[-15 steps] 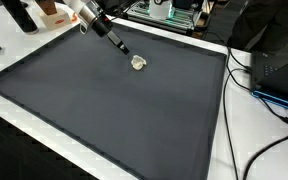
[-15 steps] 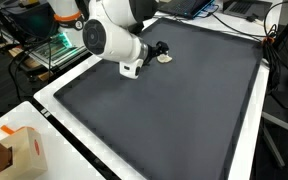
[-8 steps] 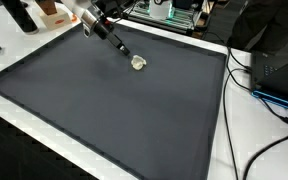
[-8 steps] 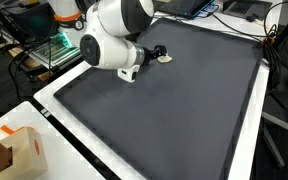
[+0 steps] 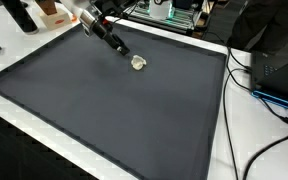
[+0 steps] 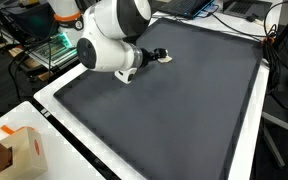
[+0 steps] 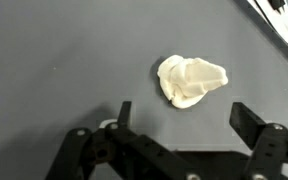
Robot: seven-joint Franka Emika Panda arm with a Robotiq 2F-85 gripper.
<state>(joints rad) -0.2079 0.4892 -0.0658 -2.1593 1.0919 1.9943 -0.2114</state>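
Dark mat (image 5: 114, 110) covering a white table (image 5: 230, 120), with a robot arm (image 6: 114, 45) leaning low over its far end.
Tilted toward the mat, the arm sets its end effector (image 7: 184, 118) just short of a small lump (image 7: 191, 80), fingers spread wider than it and touching nothing. Pale cream and crumpled like wadded paper, the lump lies alone near the mat's far edge.

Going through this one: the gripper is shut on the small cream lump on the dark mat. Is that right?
No. The gripper is open, fingers spread wide; the small cream lump lies free on the dark mat, just beyond the fingertips. The wrist view shows it.
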